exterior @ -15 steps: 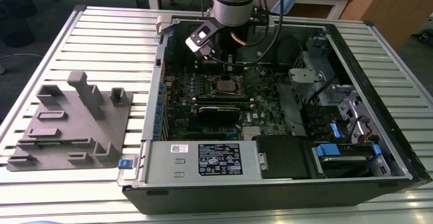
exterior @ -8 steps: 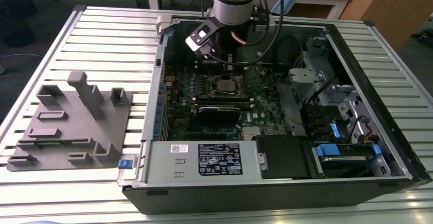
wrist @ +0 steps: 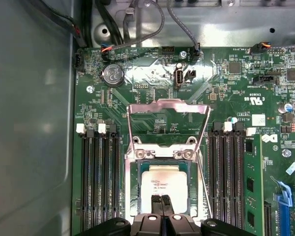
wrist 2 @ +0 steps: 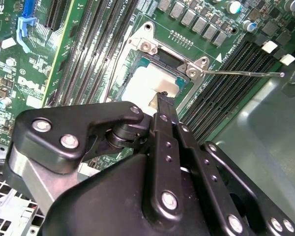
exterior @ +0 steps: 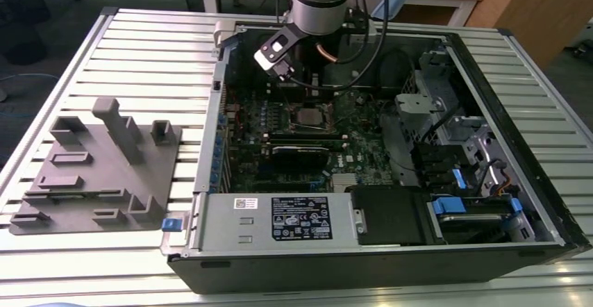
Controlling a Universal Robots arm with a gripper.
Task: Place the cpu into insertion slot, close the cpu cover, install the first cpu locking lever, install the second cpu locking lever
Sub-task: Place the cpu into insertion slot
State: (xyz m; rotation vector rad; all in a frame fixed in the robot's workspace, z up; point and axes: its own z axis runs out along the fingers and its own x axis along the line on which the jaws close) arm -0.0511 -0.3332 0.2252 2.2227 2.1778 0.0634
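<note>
The cpu (wrist: 163, 183), a small square chip with a silvery top, lies flat in the insertion slot (wrist: 133, 194) on the green motherboard. In the exterior view the cpu (exterior: 312, 118) sits mid-board inside the case. The cpu cover (wrist: 167, 103), a thin silver frame, stands flipped open on the far side of the slot. My gripper (wrist: 162, 200) hangs right over the chip's near half with its fingers shut together and nothing between them. From the side, my gripper (wrist 2: 162, 98) has its tip at the chip (wrist 2: 145, 83); contact is unclear. A thin silver locking lever (wrist 2: 246, 73) sticks out sideways, unlatched.
Long black memory slots (wrist: 99, 182) flank the socket on both sides. The open computer case (exterior: 519, 133) walls in the board, with cables (wrist: 137, 34) and drive bays nearby. A power supply (exterior: 296, 217) sits at the case front. A grey fixture (exterior: 102, 168) lies on the slatted table.
</note>
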